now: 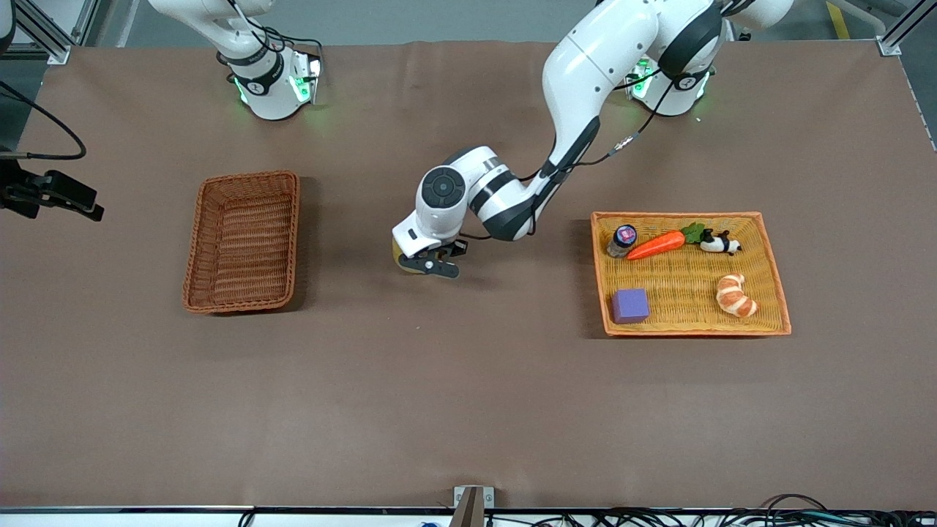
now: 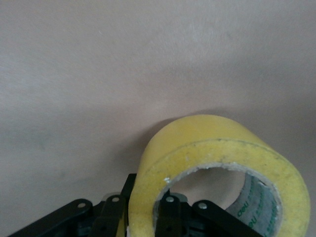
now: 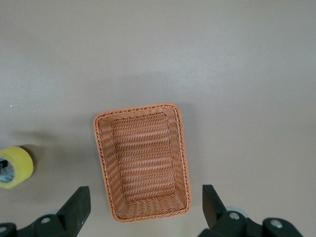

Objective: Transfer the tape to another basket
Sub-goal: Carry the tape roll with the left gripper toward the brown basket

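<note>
The tape [image 1: 401,260] is a yellowish roll, mostly hidden under my left gripper [image 1: 432,265] in the front view. It is over the bare table between the basket [image 1: 243,241] and the tray. In the left wrist view my left gripper [image 2: 143,210] is shut on the wall of the tape [image 2: 217,143], one finger inside the ring and one outside. My right gripper [image 3: 145,205] is open and empty, high over the dark wicker basket [image 3: 143,158], which holds nothing. The tape [image 3: 15,167] also shows in the right wrist view.
A wide shallow orange tray [image 1: 776,274] lies toward the left arm's end. It holds a small jar [image 1: 622,240], a carrot [image 1: 659,244], a panda toy [image 1: 719,243], a croissant [image 1: 736,295] and a purple block [image 1: 630,305].
</note>
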{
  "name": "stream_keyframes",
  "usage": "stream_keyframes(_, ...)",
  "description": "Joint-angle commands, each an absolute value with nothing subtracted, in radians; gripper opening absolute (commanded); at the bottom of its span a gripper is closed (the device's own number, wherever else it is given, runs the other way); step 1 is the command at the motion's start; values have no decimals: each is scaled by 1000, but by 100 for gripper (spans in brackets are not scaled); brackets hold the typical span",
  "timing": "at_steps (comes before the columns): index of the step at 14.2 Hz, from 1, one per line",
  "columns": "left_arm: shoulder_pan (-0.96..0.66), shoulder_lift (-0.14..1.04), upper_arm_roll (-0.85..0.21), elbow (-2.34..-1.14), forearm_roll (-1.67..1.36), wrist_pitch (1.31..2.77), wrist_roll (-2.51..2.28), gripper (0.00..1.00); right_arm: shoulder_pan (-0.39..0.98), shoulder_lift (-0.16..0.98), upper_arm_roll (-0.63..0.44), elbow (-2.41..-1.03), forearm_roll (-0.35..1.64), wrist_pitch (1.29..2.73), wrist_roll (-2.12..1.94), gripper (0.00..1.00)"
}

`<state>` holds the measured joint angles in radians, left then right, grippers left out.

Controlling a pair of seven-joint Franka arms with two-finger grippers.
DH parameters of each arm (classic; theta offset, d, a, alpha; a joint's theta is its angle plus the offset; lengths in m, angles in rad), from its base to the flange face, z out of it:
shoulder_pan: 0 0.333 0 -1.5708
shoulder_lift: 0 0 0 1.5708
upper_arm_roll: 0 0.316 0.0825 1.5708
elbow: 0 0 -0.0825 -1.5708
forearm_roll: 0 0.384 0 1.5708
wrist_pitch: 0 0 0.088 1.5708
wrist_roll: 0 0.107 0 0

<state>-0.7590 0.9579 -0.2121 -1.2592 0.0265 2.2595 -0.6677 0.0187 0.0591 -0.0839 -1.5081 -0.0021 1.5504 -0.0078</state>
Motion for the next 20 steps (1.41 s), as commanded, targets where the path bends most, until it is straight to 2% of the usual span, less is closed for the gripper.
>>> stream_keyframes(1,-767,991,-199,-1213,35,2267,-657,41,9,66,-75,-1522,20,1566,-18,100)
stream_keyframes(2,-765,983,-189,-1216,35,2266,-657,78,15,69,-74,-1522,23,1568,-17,100)
stream_keyframes(3,-764,967,-187,-1221,41,2247,-658,100,23,71,-71,-1522,23,1568,-18,100)
stream_keyframes(7,-720,784,-186,-1271,46,2004,-672,100,99,89,-69,-1586,47,1610,-18,100)
stream_keyframes(10,-639,564,-189,-1467,48,1980,-623,100,173,106,-32,-1704,40,1739,-6,100)
stream_keyframes(13,-519,372,-202,-1648,37,1982,-522,100,241,182,17,-1752,38,1784,114,100)
stream_keyframes(17,-390,258,-203,-1721,34,1977,-440,100,314,245,148,-1922,40,2056,398,100)
stream_keyframes(20,-266,198,-202,-1726,23,1961,-402,100,399,339,201,-1980,38,2265,610,100)
